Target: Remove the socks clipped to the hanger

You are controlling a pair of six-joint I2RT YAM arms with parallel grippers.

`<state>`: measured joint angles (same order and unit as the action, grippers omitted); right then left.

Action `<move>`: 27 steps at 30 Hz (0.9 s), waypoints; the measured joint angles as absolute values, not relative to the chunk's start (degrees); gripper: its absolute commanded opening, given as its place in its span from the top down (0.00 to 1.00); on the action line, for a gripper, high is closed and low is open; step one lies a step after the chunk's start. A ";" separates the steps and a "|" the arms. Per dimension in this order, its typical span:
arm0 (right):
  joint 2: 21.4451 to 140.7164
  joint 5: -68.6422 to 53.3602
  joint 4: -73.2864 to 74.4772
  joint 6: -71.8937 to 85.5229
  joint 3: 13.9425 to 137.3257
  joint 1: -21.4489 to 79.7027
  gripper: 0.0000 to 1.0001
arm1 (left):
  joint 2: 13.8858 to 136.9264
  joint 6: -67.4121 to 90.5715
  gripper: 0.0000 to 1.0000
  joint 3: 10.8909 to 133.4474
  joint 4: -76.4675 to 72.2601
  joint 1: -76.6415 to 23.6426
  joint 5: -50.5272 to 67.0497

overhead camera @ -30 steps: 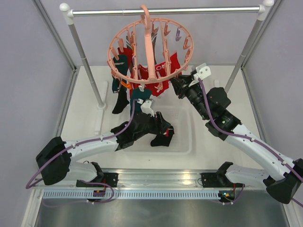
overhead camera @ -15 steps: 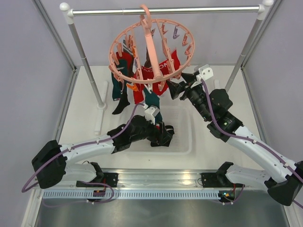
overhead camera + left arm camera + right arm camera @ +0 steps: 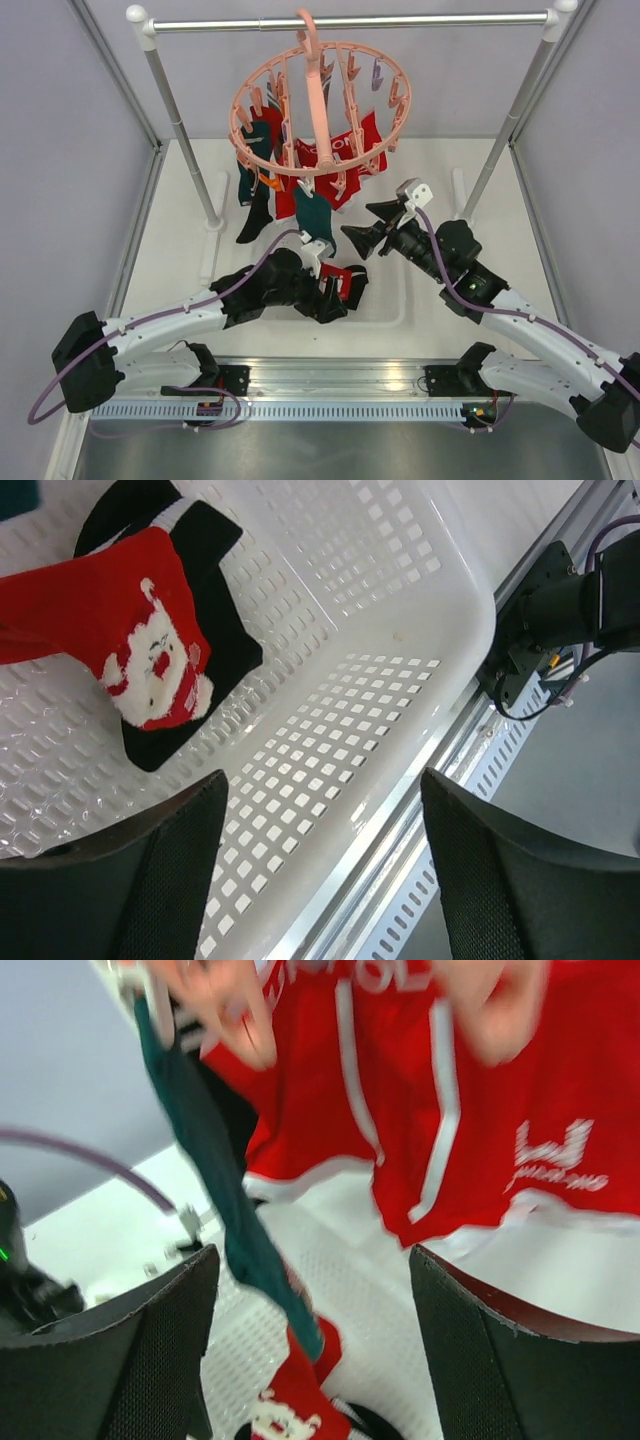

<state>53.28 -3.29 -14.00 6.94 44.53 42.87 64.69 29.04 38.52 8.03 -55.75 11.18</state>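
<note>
The salmon-pink hanger (image 3: 318, 108) hangs by its hook from the grey rail. Red socks (image 3: 350, 148), a dark teal sock (image 3: 316, 215) and darker socks (image 3: 254, 205) hang from its clips. My right gripper (image 3: 368, 226) is open just below and to the right of the ring. Its wrist view shows the teal sock (image 3: 222, 1200) and a red sock (image 3: 440, 1100) ahead of the open gripper (image 3: 315, 1350), nothing between the fingers. My left gripper (image 3: 325, 870) is open over the white basket (image 3: 400, 600). A red Santa sock (image 3: 110, 620) lies there on a black sock (image 3: 215, 630).
The grey rail (image 3: 400, 22) rests on two slanted posts (image 3: 185, 140) at back left and back right. The white perforated basket (image 3: 388, 300) sits between the arms. An aluminium rail (image 3: 470, 810) runs along the table's near edge.
The right gripper opened and drew back down from the hanger's ring. The left gripper shifted slightly toward the near side of the basket; a red sock now shows lying there. The hanger swung a little.
</note>
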 measured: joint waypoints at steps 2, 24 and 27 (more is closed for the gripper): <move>54.35 -4.93 -14.63 7.70 42.30 43.29 0.20 | 63.07 29.04 0.24 38.52 9.58 -55.75 11.16; 82.67 -8.10 -32.12 12.45 45.34 50.57 0.20 | 43.59 33.61 0.48 42.13 32.45 -55.75 -2.44; 85.17 -8.05 -34.76 13.52 47.00 51.09 0.32 | 42.37 33.80 0.45 42.57 34.24 -55.75 -3.49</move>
